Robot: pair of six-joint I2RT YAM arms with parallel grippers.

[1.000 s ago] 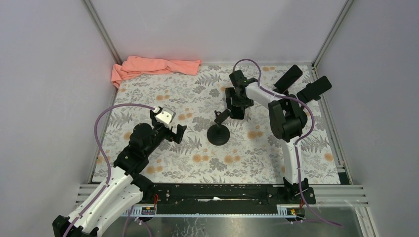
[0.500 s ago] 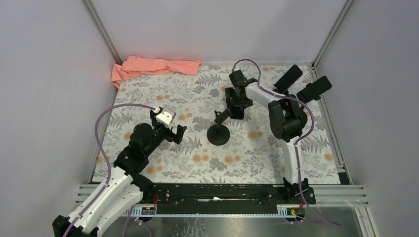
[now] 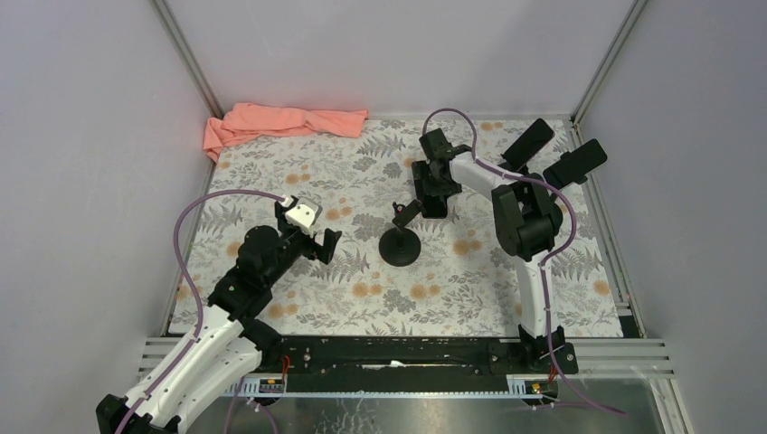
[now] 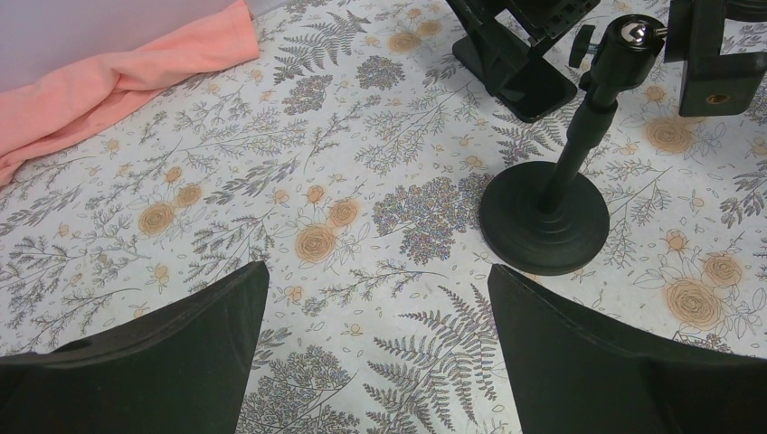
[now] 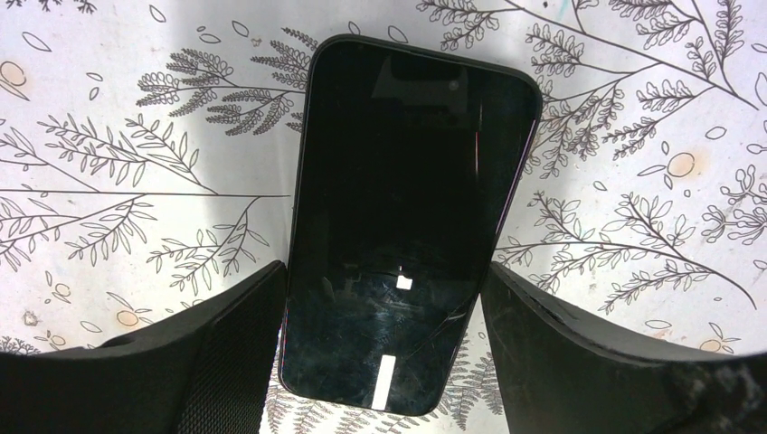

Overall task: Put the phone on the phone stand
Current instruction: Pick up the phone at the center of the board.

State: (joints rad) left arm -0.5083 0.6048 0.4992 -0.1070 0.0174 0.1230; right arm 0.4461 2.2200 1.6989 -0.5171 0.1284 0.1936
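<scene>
Checking the task item first: where does it lie? — Supervisor

Black slab-shaped smartphone [image 5: 407,181], glass face up, flat on the white tablecloth printed with ferns and orange flowers [image 5: 118,163]. Fine scratches show on the glass at the end nearer the wrist camera. It is not on the stand. — Inspector

And the stand? — Supervisor

Black phone stand with a round base and a thin pole [image 4: 545,217], upright near the middle of the table, with a ball joint at its top. In the overhead view the phone lies just beyond it, toward the far side, near but apart. — Inspector

Condition of the right tool? — Supervisor

Right gripper [image 5: 382,271] is directly above the phone, one finger at each long edge. Both fingers [image 5: 208,362] appear to meet those edges. Whether they press on the phone, I cannot tell. The phone lies on the cloth. — Inspector

Left tool? — Supervisor

Left gripper [image 4: 377,271] has its jaws spread wide, with only printed cloth showing between them. It sits to the left of the stand, well apart from the phone. — Inspector

Anything else on the table? — Supervisor

Crumpled salmon-pink fabric cloth [image 3: 280,122] in the far left corner, against the wall. — Inspector
</scene>
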